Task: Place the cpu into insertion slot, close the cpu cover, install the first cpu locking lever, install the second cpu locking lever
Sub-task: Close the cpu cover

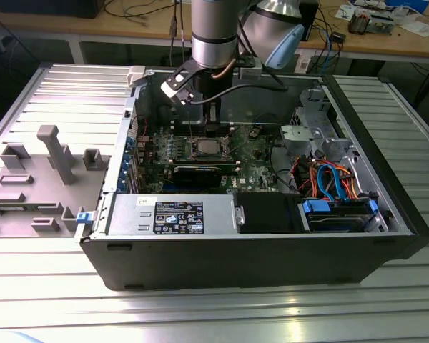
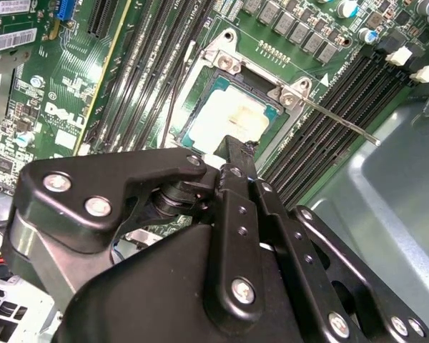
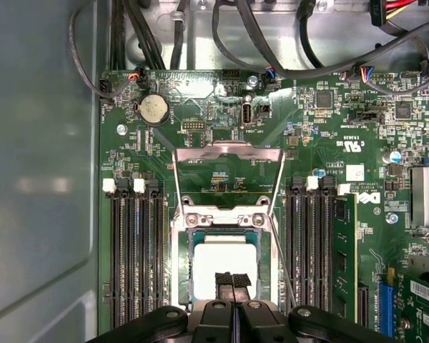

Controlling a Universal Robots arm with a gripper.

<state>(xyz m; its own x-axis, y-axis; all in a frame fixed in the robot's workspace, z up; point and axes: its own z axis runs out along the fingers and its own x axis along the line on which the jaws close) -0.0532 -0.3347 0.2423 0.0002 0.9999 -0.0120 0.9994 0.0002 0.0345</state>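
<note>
Pincer (image 3: 232,280) fingers are clenched pad to pad with nothing between them, right above the chip (image 3: 218,259), which lies flat in the socket (image 3: 180,264) on the green board; whether they touch it cannot be told. Next to the socket the cover plate (image 3: 229,152) stands flipped open, and a thin lever rod (image 3: 282,279) slants free along one side. Memory slots (image 3: 136,250) flank the socket on both sides; a coin battery (image 3: 154,109) and black cables (image 3: 272,43) lie beyond the cover plate. In both wrist views the pincer's own black body hides the chip's near edge. The second wrist view shows a yellowish patch (image 2: 244,118) on the chip's top. The exterior view takes in the whole open computer case (image 1: 257,250) on a ribbed table (image 1: 57,286), with grey plastic fixtures (image 1: 50,153) beside it at the exterior view's left.
</note>
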